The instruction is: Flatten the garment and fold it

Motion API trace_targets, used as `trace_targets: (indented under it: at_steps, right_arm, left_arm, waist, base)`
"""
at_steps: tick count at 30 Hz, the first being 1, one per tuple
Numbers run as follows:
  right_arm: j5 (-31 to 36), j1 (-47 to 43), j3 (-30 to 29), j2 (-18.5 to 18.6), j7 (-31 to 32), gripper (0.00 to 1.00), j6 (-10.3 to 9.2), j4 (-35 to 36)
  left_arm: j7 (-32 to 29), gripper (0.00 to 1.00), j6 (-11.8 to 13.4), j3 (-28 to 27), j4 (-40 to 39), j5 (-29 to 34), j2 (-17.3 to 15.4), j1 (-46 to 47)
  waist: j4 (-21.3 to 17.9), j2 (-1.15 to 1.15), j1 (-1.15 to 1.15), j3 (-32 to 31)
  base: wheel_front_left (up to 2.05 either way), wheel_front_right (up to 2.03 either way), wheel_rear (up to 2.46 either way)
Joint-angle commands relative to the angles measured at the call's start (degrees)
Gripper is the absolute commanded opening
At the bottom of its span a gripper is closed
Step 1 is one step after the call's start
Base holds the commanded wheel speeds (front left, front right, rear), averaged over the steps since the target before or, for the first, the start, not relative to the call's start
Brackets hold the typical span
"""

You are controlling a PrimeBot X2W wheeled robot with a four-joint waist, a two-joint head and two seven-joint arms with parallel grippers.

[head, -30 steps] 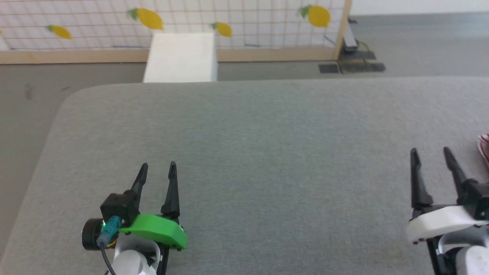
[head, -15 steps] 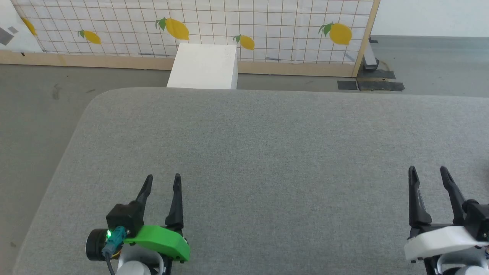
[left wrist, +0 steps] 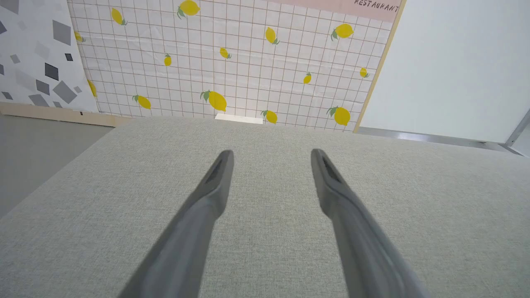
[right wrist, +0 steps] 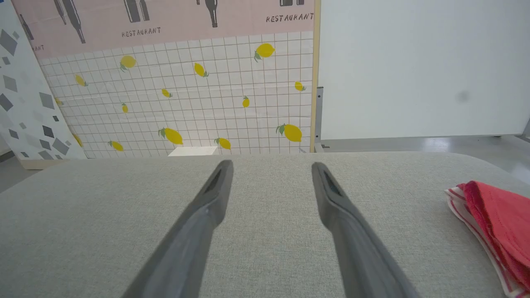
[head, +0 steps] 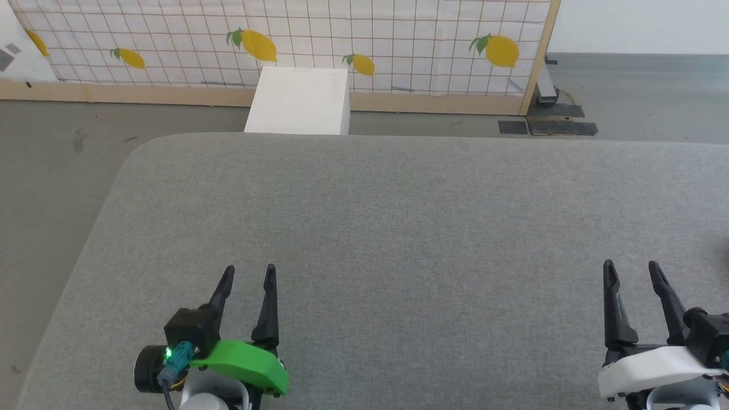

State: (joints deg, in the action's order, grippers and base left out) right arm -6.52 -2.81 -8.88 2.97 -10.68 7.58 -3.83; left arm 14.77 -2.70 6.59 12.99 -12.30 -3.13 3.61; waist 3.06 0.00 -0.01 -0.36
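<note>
The left gripper (head: 249,267), two long dark fingers on a green-shelled wrist, is pointing away from the robot over the grey fabric-covered table (head: 398,193) with rounded corners. Its jaws are standing well apart, and in the left wrist view bare grey fabric is showing through the gap between them. The right gripper (head: 631,263), on a white-shelled wrist, is pointing the same way, well apart from the left one. Its jaws are likewise standing wide and gripping nothing, with bare fabric showing between the fingers in the right wrist view. Neither pair of fingertips is touching the table. The garment (right wrist: 492,219), a red jersey with a white edge carrying red stripes, is lying folded on the table to the right of the right gripper, clear of its fingers and roughly level with their tips. Ahead of both grippers, past the far edge of the table, a white rectangular box (head: 299,99) is standing on the grey floor (head: 57,159), nearer the left gripper's line than the right's. Behind the box a white grid-patterned panel (head: 398,34) printed with yellow lemons is standing upright, with a pale wooden strip (head: 171,95) running along its foot.
</note>
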Motion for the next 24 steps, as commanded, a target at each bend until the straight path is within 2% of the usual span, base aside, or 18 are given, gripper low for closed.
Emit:
trace_targets:
  at_steps: [1,24]
  right_arm:
    - [0.0,0.0,0.0,0.0,0.1,0.0,0.01,0.0]
    - [0.7,0.3,0.9,0.0,1.2,0.0,0.0,0.4]
  left_arm:
    - [0.0,0.0,0.0,0.0,0.0,0.0,0.0,0.0]
    - [-1.7,0.0,0.3,-0.8,-1.4,1.3,0.0,-0.4]
  waist:
    - [0.0,0.0,0.01,0.0]
    - [-0.4,0.0,0.01,0.0]
  base:
    - [0.0,0.0,0.0]
    - [0.0,0.0,0.0]
